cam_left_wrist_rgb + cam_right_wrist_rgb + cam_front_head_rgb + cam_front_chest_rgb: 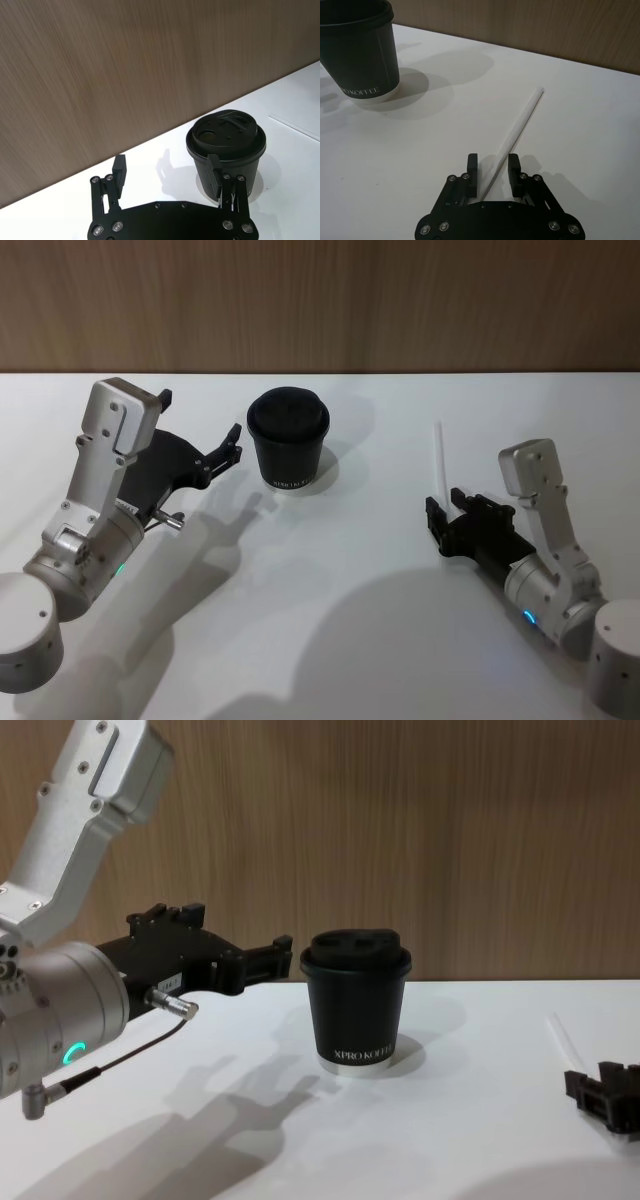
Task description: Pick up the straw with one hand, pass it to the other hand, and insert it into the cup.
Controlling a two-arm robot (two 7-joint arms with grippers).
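Over white table (330, 620), wood wall (320, 300) behind: straddles straw (522, 120), lying well right of cup (288, 440), with right gripper (493, 167), fingers apart, unclamped. Holds left gripper (166, 167) spread just beside cup. Judged barely begun: leaves grasp, lift, handover and insertion outstanding.

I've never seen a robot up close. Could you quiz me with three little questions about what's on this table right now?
1. True or false: the cup has its lid on.
2. Fill in: the left gripper, beside the cup, has its fingers ____ (open or shut).
3. Where is the straw?
A) standing in the cup
B) between the right gripper's fingers
C) held in the left gripper

Key: 1 true; 2 open; 3 B.
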